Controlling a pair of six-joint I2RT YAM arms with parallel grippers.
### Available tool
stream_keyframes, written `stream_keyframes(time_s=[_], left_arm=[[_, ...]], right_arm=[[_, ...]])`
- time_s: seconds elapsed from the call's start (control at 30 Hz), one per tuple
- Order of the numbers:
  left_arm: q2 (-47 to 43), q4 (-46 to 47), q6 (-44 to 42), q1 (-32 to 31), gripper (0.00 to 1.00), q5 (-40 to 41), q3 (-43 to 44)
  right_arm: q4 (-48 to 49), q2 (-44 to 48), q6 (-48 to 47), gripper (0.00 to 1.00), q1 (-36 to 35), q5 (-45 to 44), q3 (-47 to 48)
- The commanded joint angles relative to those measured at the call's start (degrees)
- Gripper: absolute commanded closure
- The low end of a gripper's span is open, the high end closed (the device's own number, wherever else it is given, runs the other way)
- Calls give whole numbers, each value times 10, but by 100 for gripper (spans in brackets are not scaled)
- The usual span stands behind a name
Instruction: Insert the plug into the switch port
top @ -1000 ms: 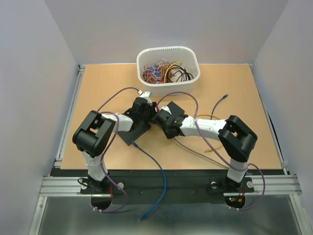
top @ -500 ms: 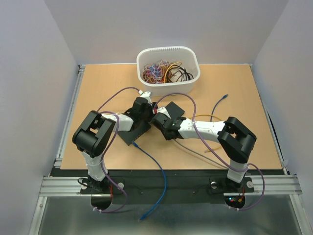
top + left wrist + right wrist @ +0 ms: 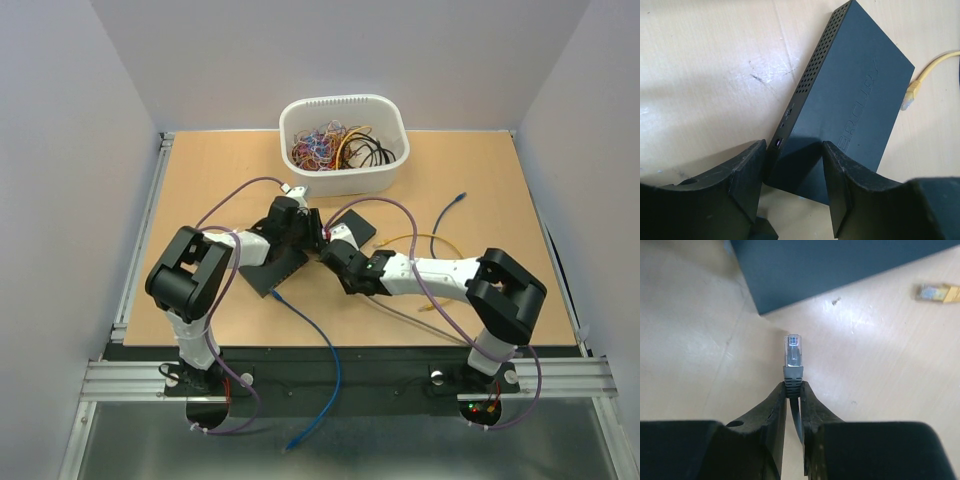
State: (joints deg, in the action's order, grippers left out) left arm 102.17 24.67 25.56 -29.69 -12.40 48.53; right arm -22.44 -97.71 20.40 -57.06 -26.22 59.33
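The switch (image 3: 850, 100) is a flat black box lying on the table, also seen in the overhead view (image 3: 358, 228) and at the top of the right wrist view (image 3: 830, 270). Its vented side shows one small socket (image 3: 778, 143); the switch port is hidden. My left gripper (image 3: 792, 172) is closed on the switch's near corner. My right gripper (image 3: 793, 387) is shut on the grey boot of the clear plug (image 3: 793, 352). The plug points at the switch's corner, a short gap away. The two grippers sit close together (image 3: 318, 240).
A second black box (image 3: 270, 278) lies under my left arm, with a blue cable (image 3: 320, 335) running off the near edge. A yellow plug (image 3: 938, 292) and its cable (image 3: 420, 238) lie right of the switch. A white basket (image 3: 290, 120) of cables stands at the back.
My right arm's elbow has swung out to the right and its wrist has drawn back toward the near edge, uncovering more of the switch. The left arm has hardly moved.
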Motion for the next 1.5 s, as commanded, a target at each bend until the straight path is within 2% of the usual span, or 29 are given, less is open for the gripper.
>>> stream_keyframes(time_s=[0.0,0.7,1.1,1.47], left_arm=[[-20,-61,-29,18,42,4,11],[-10,-46,-23,23,42,-12,10],[-5,-39,-24,23,42,-15,4],[-3,-37,-25,22,42,-10,1]], right_arm=[[27,29,27,100,-5,-27,-26],[100,-35,-34,100,-5,2,16],[100,-73,-37,100,-5,-14,46],[100,-67,-48,100,-5,-4,71]])
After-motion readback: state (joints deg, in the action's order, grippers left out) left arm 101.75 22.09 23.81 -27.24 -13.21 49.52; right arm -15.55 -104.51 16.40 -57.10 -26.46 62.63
